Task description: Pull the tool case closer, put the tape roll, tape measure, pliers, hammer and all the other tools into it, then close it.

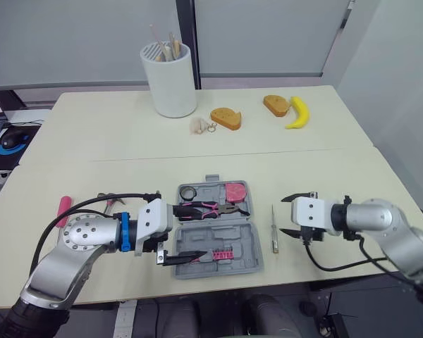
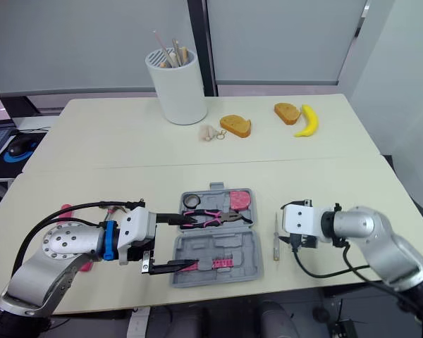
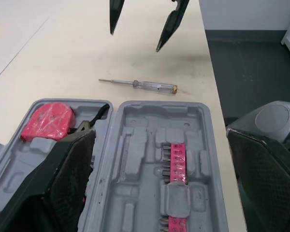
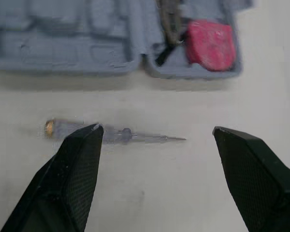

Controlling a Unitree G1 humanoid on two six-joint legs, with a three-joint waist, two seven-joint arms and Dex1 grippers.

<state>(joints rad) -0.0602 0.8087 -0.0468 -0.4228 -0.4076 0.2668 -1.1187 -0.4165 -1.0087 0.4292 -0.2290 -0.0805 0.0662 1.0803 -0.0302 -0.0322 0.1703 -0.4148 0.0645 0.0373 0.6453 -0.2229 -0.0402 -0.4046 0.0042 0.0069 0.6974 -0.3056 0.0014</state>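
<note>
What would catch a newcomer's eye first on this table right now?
The open grey tool case at the near edge of the table stands out, with pink-handled pliers, a red tape measure and a tape roll in its far half. The left gripper hangs over the case's left side. The right gripper faces a clear-handled screwdriver lying right of the case. Both have fingers open.
</note>
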